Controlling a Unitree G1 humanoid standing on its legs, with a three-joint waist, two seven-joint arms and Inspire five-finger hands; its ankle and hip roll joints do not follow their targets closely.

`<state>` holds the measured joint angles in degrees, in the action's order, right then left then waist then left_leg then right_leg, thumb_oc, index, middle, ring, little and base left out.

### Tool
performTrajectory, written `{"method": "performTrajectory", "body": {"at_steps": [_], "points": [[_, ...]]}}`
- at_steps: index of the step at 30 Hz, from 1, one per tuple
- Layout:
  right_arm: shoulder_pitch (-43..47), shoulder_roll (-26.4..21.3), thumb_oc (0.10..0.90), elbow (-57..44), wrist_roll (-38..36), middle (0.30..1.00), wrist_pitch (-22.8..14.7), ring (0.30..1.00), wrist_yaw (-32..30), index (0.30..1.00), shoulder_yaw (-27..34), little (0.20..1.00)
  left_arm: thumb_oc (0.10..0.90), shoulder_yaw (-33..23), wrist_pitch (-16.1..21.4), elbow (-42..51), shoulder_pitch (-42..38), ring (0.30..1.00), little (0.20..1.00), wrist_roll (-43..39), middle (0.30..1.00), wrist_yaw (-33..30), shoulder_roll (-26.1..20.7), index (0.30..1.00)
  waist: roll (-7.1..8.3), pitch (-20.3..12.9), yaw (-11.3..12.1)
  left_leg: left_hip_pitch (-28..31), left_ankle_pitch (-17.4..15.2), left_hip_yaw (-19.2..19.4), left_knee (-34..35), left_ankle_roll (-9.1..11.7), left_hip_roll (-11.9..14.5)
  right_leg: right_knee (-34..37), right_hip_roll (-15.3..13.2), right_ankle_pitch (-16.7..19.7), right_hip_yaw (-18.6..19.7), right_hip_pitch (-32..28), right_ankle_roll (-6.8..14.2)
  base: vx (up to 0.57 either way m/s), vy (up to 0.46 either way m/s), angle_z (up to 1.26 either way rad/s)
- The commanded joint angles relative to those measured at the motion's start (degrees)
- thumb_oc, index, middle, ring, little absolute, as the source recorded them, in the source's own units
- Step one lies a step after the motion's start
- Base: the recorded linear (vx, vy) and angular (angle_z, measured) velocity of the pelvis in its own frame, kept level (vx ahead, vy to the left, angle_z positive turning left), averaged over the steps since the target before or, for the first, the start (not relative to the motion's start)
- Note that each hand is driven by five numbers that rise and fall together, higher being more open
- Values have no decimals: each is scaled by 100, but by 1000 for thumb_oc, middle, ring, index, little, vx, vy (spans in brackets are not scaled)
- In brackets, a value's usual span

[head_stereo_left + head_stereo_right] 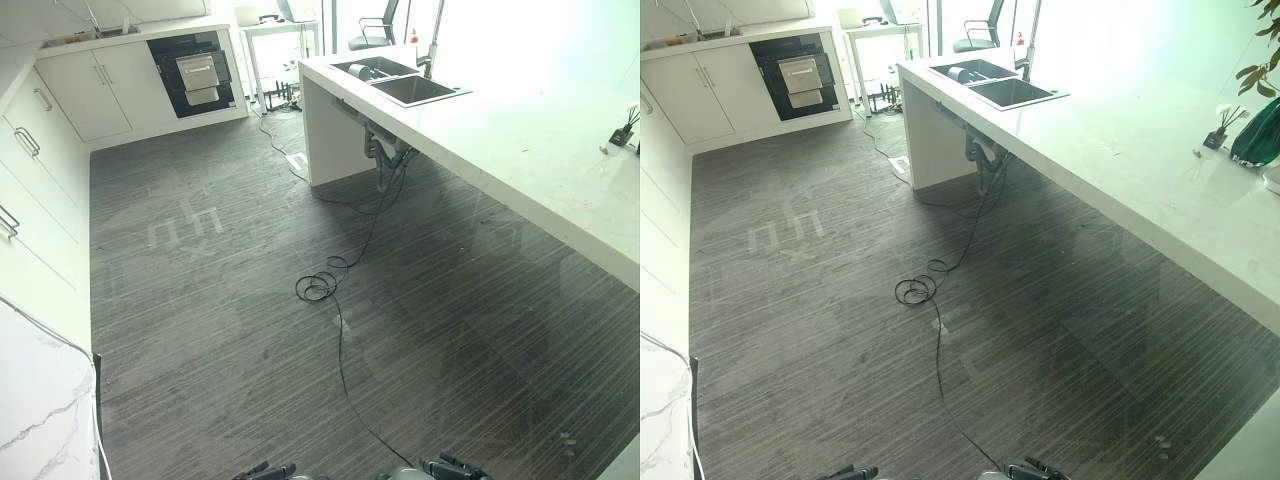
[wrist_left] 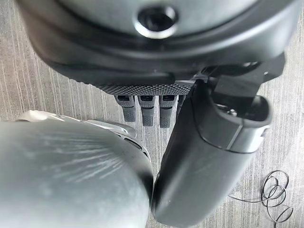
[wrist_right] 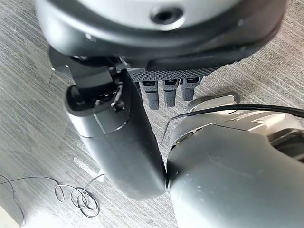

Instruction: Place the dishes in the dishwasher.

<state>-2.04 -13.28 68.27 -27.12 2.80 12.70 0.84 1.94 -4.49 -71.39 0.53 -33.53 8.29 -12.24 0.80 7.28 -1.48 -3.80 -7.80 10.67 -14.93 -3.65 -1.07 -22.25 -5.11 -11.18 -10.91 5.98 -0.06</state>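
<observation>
Left hand (image 2: 156, 90) and right hand (image 3: 161, 80) hang relaxed (fingers straight), holding nothing.

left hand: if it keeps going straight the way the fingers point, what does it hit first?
Probably the floor. The left hand hangs with straight fingers pointing down at the grey floorboards, holding nothing, and nothing else shows in that line. Depth is unclear.

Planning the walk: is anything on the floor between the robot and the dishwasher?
A coiled black cable lies mid-floor, trailing to the sink island. The dishwasher stands in the far cabinets; the floor left of the coil looks open. Both hands hang empty.
</observation>
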Motion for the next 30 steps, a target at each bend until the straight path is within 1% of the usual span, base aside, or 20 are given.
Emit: {"method": "performTrajectory", "body": {"at_steps": [1, 5, 8, 12, 17, 21, 23, 26, 27, 28, 29, 30], "points": [[74, -171, 800, 168, 187, 900, -64, 900, 200, 900, -164, 900, 800, -125, 293, 176, -58, 900, 900, -150, 900, 106, 48, 900, -132, -61, -45, 129, -911, 124, -226, 479, 379, 506, -43, -220, -166, -272, 586, 0, 0, 0], [93, -199, 800, 145, 188, 900, -66, 900, 182, 900, -190, 900, 800, -185, 325, 253, -72, 900, 900, -230, 900, -28, 23, 900, -134, -41, -28, 115, -890, 102, -226, 496, 383, 506, -45, -223, -182, -271, 581, 0, 0, 0], [89, -218, 800, 163, 175, 900, -136, 900, 189, 900, -153, 900, 800, -184, 477, 266, -39, 900, 900, -215, 900, -42, 29, 900, -121, -21, 0, 99, -881, 75, -226, 498, 374, 506, -45, -224, -205, -269, 582, -15, -10, 4], [115, -230, 800, 142, 175, 900, -138, 900, 193, 900, -152, 900, 800, -185, 592, 275, -30, 900, 900, -226, 900, -65, 46, 900, -109, -6, 19, 86, -872, 66, -226, 504, 376, 506, -37, -228, -211, -267, 579, -32, -14, 4], [122, -221, 800, 164, 186, 900, -224, 900, 222, 900, -162, 900, 800, -220, 715, 234, -6, 900, 900, -322, 900, -17, 32, 900, -80, -42, 45, 99, -876, 47, -226, 524, 370, 506, -24, -238, -229, -292, 580, -19, -7, 1], [144, -221, 800, 161, 150, 900, -268, 900, 247, 900, -180, 900, 800, -216, 721, 210, -28, 900, 900, -393, 900, 4, 35, 900, -70, -53, 45, 104, -874, 59, -226, 534, 381, 506, -17, -240, -229, -297, 575, 0, 0, 0], [165, -214, 800, 112, 66, 900, -288, 900, 277, 900, -201, 900, 800, -241, 781, 243, -63, 900, 900, -557, 900, 65, 47, 900, -66, -57, 47, 106, -871, 52, -226, 537, 384, 506, -10, -244, -228, -304, 566, 0, 0, 0], [173, -221, 800, -233, -123, 900, -439, 900, 312, 900, -185, 900, 800, -346, 886, 536, -59, 900, 900, -953, 900, 156, 67, 900, -55, -69, 60, 128, -872, 27, -226, 548, 379, 506, -10, -250, -243, -335, 558, -7, -9, 1], [158, -256, 800, -1000, -506, 900, -328, 900, 213, 900, -203, 900, 800, -369, 908, 1120, -33, 900, 900, -1044, 900, 315, 31, 900, -56, -51, 46, 138, -868, 37, -226, 559, 396, 506, -14, -246, -247, -342, 541, -42, -34, 3], [163, -266, 800, -1431, -743, 900, -359, 900, 218, 900, -183, 900, 800, -279, 1105, 1447, -43, 900, 900, -1072, 900, 297, -16, 900, -73, -36, 38, 125, -853, 32, -226, 565, 402, 506, -7, -246, -249, -332, 527, -70, -44, 4], [143, -292, 800, -1931, -806, 900, -373, 900, 175, 900, -174, 900, 800, -275, 1227, 1865, -38, 900, 900, -1134, 900, 214, -59, 900, -86, -7, 35, 143, -852, 25, -226, 570, 407, 506, -7, -258, -258, -351, 520, -67, -42, 2], [118, -300, 800, -2284, -805, 900, -409, 900, 124, 900, -185, 900, 800, -280, 1325, 2095, -16, 900, 900, -1187, 900, 179, -88, 900, -87, -16, 31, 124, -843, 24, -226, 576, 410, 506, -6, -258, -263, -334, 515, -42, -43, 2]]}}
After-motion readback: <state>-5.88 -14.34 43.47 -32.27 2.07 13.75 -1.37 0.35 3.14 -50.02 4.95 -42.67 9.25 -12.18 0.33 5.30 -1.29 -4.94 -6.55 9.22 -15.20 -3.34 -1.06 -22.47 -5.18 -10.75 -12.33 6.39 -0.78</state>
